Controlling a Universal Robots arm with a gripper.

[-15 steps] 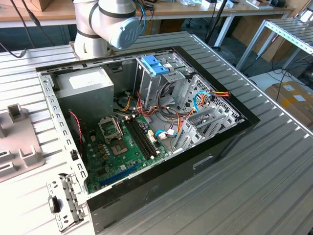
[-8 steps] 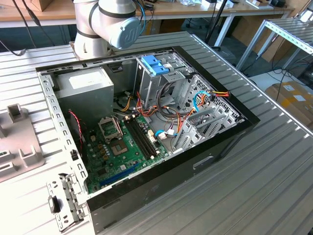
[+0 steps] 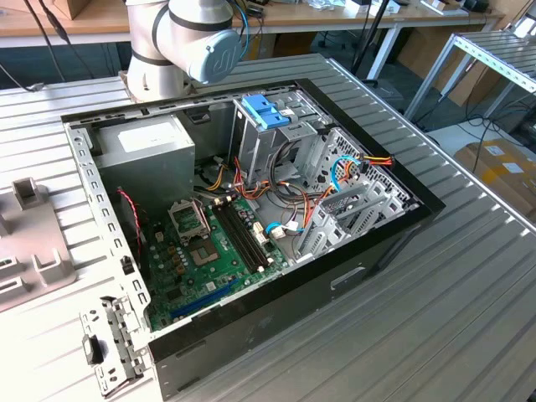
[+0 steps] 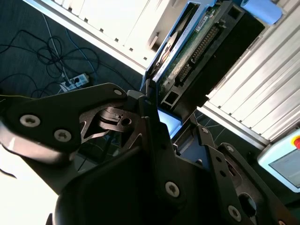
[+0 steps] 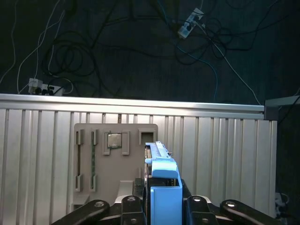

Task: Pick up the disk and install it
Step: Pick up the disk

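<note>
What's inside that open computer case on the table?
A green motherboard, a grey power supply, bundles of coloured cables and a metal drive cage topped by a pale blue bracket. Whatever lies beneath the cage and cables is covered.

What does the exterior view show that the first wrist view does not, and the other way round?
Exterior view: the open computer case with its motherboard, the grey metal box, a pale blue bracket on the drive cage, and the arm behind it. First wrist view: the gripper shut on the disk, seen edge-on, plus cables on the dark floor. Both: the ribbed metal table and what looks like the same grey fixture plate.
</note>
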